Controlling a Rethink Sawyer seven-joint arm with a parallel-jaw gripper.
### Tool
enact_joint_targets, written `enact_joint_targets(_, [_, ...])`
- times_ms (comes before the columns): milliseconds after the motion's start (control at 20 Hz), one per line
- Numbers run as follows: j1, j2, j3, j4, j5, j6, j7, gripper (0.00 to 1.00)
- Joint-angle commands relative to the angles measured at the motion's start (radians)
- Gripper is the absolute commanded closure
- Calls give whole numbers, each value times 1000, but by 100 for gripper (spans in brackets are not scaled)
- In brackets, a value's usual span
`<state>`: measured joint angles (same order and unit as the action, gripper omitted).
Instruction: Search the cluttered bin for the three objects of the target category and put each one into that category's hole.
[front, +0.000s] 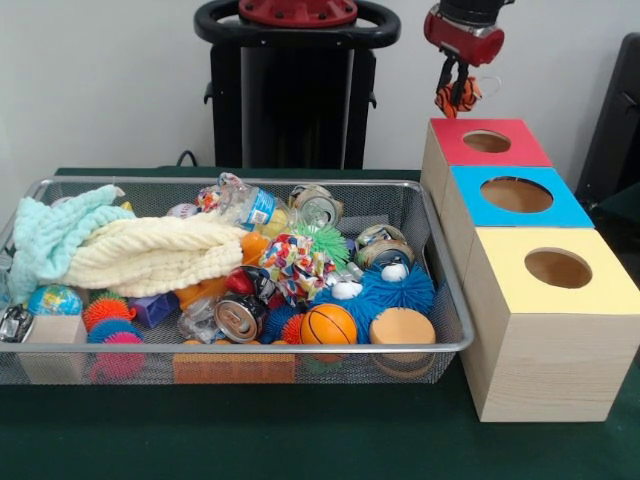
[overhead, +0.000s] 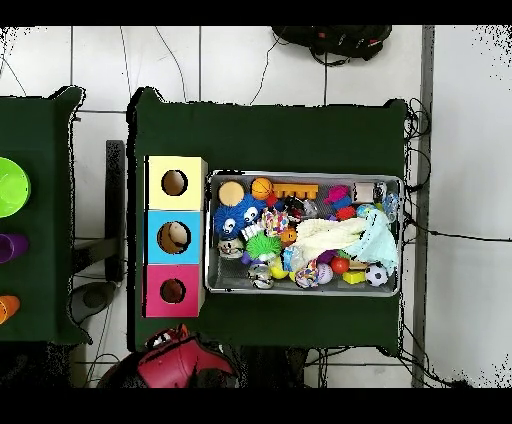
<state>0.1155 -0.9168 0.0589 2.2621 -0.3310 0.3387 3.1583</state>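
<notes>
One small orange striped toy (front: 456, 96) is pinched in my gripper (front: 455, 88) above and behind the red-topped box's hole (front: 487, 141), beside the cluttered wire bin (front: 440, 262).

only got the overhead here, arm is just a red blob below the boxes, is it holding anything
Observer: Yes. In the front view the gripper is shut on a small orange and black striped thing, lifted well clear of the bin.
Operator: is it lined up over the red hole
Observer: Not quite, as far as I can tell. It hangs behind the red-topped box, to the picture's left of the hole, with open air between the thing and the box top.
</notes>
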Motion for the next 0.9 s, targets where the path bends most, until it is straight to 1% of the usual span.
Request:
enact_joint_targets(50, [-81,-8,63,-118,59,47,-47,100])
enact_joint_targets(250, [-89,1,73,-149,77,73,-45,100])
enact_joint_targets(450, [-83,34,76,-165,75,43,-40,100])
enact_joint_targets(550, [-59,49,62,-169,70,26,-22,100])
enact_joint_targets(700, [-42,39,60,-163,75,33,-13,100])
enact_joint_targets(850, [-65,9,92,-139,99,42,-28,100])
enact_joint_targets(900, [-78,-10,111,-124,114,51,-37,100])
